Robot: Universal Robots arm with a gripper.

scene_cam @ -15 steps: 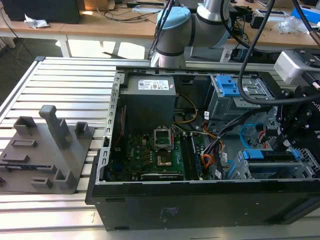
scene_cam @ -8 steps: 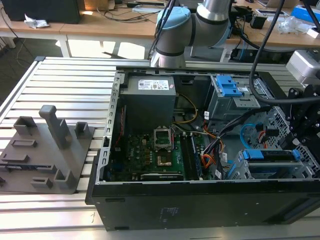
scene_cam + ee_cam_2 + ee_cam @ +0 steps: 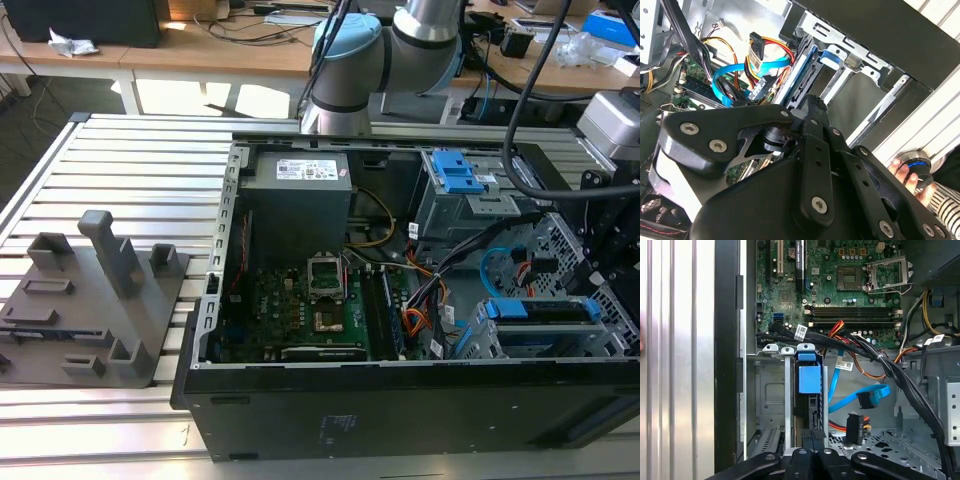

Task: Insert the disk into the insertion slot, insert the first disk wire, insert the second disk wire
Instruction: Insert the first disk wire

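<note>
- Black two-finger gripper [image 3: 813, 434]: its fingers are drawn together with no gap visible and nothing clamped between them. The tips are held clear of the disk.
- Silver-grey hard drive in a bright blue plastic carrier, the disk [image 3: 809, 382]: it stands on edge inside the perforated silver-grey sheet-metal cage, the insertion slot [image 3: 771, 390]. Judged nearly or fully seated.
- Light-blue flat data cable, the second disk wire [image 3: 850, 401]: it curls just beside the disk, its dark plug hanging free and unconnected.
- Risk: an off-centre push could cock the carrier against the cage rails and jam it. The thick black cable bundle [image 3: 890, 371] crossing close by could snag the gripper.
- Room: the black case wall [image 3: 727, 365] hems in one side. The only open space lies on the cable side.
</note>
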